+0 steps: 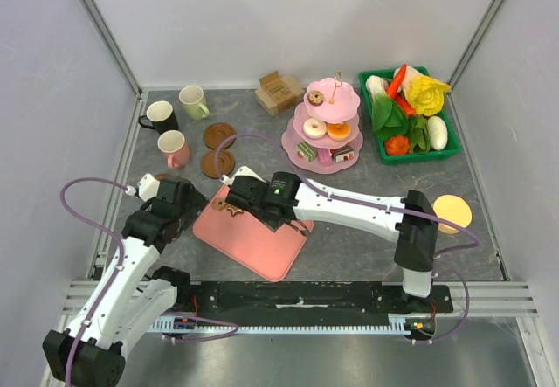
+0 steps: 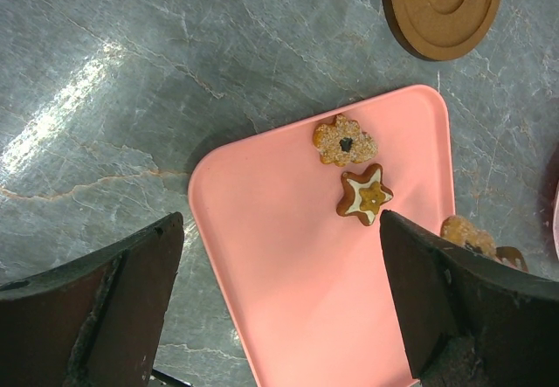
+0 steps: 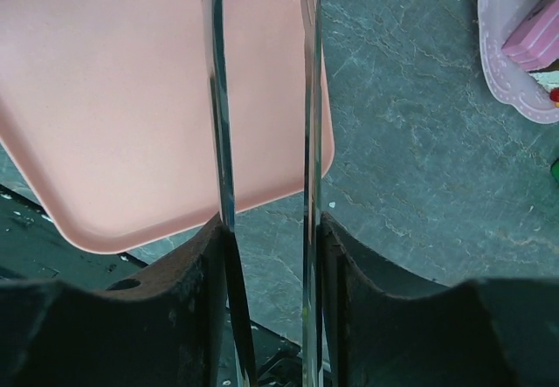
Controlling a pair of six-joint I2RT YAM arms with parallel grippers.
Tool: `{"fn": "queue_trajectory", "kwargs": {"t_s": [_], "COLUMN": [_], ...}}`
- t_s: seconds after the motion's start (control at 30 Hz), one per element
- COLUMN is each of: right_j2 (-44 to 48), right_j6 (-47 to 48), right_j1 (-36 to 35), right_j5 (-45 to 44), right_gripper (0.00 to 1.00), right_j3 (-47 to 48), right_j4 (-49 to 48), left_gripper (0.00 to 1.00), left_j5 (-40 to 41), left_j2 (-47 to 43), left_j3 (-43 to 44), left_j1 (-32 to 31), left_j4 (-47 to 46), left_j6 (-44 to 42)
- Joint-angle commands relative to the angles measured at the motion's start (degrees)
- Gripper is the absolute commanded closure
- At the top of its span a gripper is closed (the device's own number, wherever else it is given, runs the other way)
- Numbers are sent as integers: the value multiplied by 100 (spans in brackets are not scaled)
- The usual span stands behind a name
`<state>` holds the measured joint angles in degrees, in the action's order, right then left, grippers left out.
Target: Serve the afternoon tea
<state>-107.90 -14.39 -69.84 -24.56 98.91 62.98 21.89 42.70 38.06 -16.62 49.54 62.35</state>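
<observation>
The right gripper (image 3: 266,230) is clamping metal tongs (image 3: 218,99), which should be pinching the star cookie (image 2: 365,195) squarely, not skidding it (left gripper (image 2: 279,225) is gaping wide).

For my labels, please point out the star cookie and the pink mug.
star cookie (image 2: 365,194): left wrist view, on its iced centre.
pink mug (image 1: 177,154): top external view, on its side wall.
</observation>
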Motion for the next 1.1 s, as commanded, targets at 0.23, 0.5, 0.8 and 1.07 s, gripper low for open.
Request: {"fn": "queue_trajectory", "kwargs": {"t_s": [0.23,0.5,0.8,1.07], "right_j2": [778,1200,1482,1675], "right_j6": [-310,-424,-407,-169], "right_j1": [23,94,629,1815], "right_j5": [-295,-717,-1148,-1569], "right_gripper": [55,55,56,57], "right_j3": [-127,110,567,893], "right_j4": [-181,-146,-93,-137], "left_gripper": [1,1,1,1], "left_j5": [8,8,-9,-18], "left_j2": [-165,-235,-262,-253], "left_j3": [140,201,237,237], "left_j1": [-25,-25,-34,-25], "left_j4": [65,91,117,82], "left_j6": [-3,-21,-30,-38]}}
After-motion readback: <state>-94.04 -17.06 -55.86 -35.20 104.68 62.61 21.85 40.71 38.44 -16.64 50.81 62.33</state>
